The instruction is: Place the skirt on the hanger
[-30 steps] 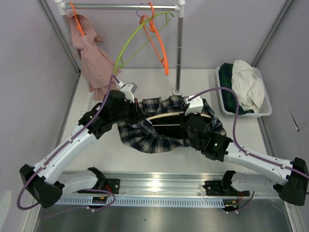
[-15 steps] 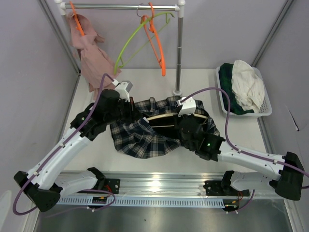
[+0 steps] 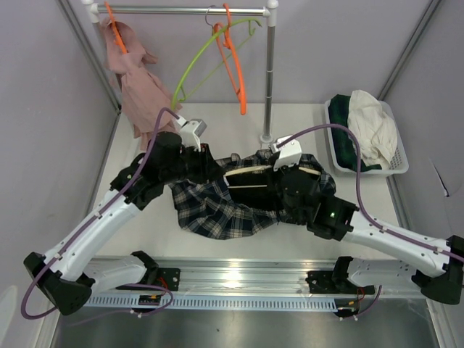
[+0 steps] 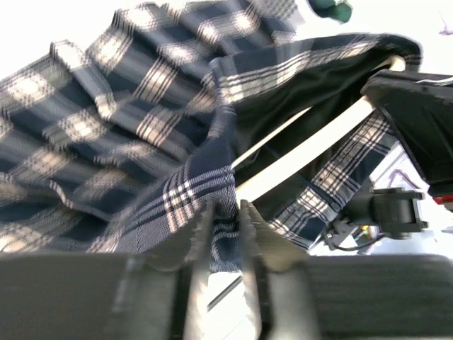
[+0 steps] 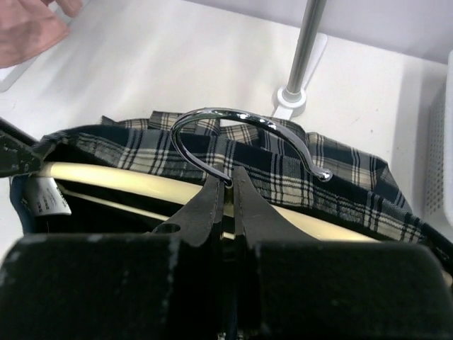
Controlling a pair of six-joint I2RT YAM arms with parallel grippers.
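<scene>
**Hands, 2.**
- Your right hand (image 5: 226,185) has its fingers pressed together on the neck of the chrome hook (image 5: 212,113) of the wooden hanger (image 5: 113,178), on the near side of the pole (image 3: 270,72).
- Your left hand (image 4: 225,212) has its fingers drawn almost together, pinching a fold of the skirt (image 3: 217,206) near the hanger's end. In the overhead view it sits near and left of the pole.

**Skirt, 1.** You have it in dark blue and white plaid, bunched on the bench (image 3: 297,123) just near of the pole's foot. The hanger's pale bar lies inside its opening, and the hook stands out above the cloth.

**Hangers, 4.**
- The wooden one is as above.
- One green hanger (image 3: 199,61) and one orange hanger (image 3: 235,69) hang on the rail (image 3: 188,10) left of the pole.
- A second orange hanger (image 3: 112,25) sits at the rail's far end from the pole and carries one pink garment (image 3: 141,90).

**Basket, 1** (image 3: 402,163). It is white and sits right of the pole, well apart from it. It holds one white cloth (image 3: 373,127) on top of one dark green cloth (image 3: 341,116).

**Surface and room.** You work on a white bench, with pale lilac panels behind and on both sides of the pole. A metal track (image 3: 232,279) runs along the near edge.
</scene>
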